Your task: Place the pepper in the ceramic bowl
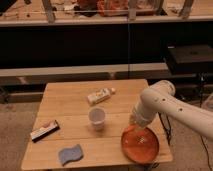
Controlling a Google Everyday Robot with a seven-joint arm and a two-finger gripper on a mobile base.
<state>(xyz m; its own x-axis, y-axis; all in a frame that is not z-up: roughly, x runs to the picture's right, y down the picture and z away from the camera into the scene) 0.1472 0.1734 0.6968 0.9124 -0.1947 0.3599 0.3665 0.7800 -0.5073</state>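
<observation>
The ceramic bowl point(140, 145) is a shallow orange-red dish at the table's front right corner. My white arm comes in from the right and bends down over it. My gripper point(139, 131) hangs well above the bowl's inside, toward its back rim. I cannot make out the pepper; it may be hidden at the gripper, and a small pale spot point(143, 140) shows in the bowl right under it.
On the wooden table point(65, 107) are a white cup point(97, 117) in the middle, a pale bottle point(100, 95) lying on its side behind it, a dark bar-shaped packet point(45, 131) at the left, and a blue sponge point(70, 154) at the front. A dark shelf unit stands behind the table.
</observation>
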